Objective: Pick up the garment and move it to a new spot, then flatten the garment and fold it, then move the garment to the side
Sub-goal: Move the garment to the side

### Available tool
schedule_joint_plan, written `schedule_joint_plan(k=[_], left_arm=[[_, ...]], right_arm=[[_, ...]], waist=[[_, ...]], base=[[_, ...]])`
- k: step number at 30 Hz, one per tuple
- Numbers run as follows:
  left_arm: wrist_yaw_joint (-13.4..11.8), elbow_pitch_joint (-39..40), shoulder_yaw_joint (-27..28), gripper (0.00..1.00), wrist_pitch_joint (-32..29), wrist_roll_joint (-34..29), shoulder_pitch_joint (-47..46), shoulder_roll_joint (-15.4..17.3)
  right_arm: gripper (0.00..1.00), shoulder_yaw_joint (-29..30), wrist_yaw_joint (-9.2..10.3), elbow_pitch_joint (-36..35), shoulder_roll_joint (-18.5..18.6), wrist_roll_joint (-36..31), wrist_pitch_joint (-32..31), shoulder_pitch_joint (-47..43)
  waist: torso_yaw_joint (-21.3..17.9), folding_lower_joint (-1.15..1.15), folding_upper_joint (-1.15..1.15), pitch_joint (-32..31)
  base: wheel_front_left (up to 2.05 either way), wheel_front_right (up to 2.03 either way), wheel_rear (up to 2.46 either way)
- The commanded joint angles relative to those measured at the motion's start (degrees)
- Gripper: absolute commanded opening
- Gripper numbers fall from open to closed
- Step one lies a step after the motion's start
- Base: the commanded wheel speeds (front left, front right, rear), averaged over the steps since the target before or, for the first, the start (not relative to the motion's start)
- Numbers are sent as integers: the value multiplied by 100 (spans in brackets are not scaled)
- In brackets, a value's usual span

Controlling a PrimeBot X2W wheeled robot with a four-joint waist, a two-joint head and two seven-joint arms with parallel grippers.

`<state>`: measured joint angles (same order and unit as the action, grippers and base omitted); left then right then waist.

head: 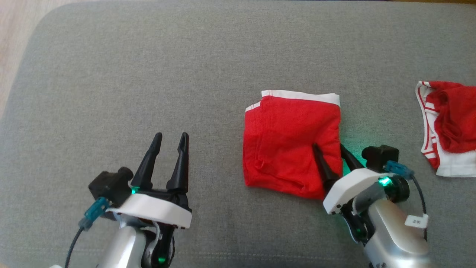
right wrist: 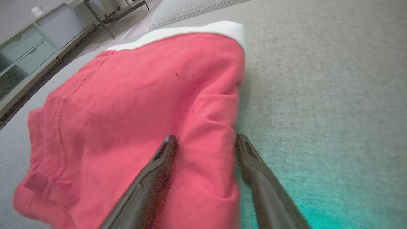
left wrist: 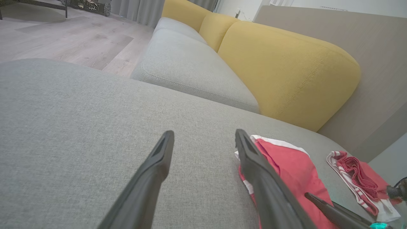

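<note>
**Right gripper straddles edge of folded garment**

The garment [head: 286,141], red with a white waistband [head: 301,96], lies folded into a rough square on the grey cushion [head: 148,74], right of the middle in the head view. Its waistband sits along the far edge.

The right gripper [head: 328,146] is at the garment's near right corner with its fingers spread apart. One finger [head: 322,163] rests on the red cloth and the other lies along the garment's right edge, next to the bare cushion. In the right wrist view, the gripper [right wrist: 205,140] has a raised ridge of the garment [right wrist: 127,105] between its fingers, and the jaws stand wide rather than pinched together.

The left gripper [head: 171,136] sits well to the left of the garment, over bare cushion, fingers parted and holding nothing. Its wrist view shows the same gap [left wrist: 203,135], with the garment [left wrist: 295,171] just beyond the right-hand finger.

A second garment [head: 450,126], red and white and crumpled, lies at the cushion's right edge, apart from the folded one. Yellow backrests [left wrist: 286,70] rise behind the cushion.
</note>
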<state>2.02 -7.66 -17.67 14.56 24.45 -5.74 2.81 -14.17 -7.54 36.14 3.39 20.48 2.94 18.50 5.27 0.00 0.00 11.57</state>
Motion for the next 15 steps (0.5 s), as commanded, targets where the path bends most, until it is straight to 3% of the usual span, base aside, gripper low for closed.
schedule_joint_plan(k=[1,2,9,15], left_arm=[[-13,170,170,100,44,24,-247,7],[-22,169,176,100,44,22,-252,7],[-13,141,236,100,44,-16,-238,7],[-3,166,223,100,44,-25,-302,7]], right_arm=[[24,-149,5,-81,-50,-25,37,225],[0,-177,5,-2,-50,-113,105,288],[0,-502,5,246,212,-1280,728,683],[0,-764,5,-140,971,-2012,956,881]], waist=[[3,0,0,10],[-9,0,0,12],[-369,0,0,-54],[-745,0,0,-34]], base=[[0,0,0],[0,0,0],[0,0,0],[0,0,0]])
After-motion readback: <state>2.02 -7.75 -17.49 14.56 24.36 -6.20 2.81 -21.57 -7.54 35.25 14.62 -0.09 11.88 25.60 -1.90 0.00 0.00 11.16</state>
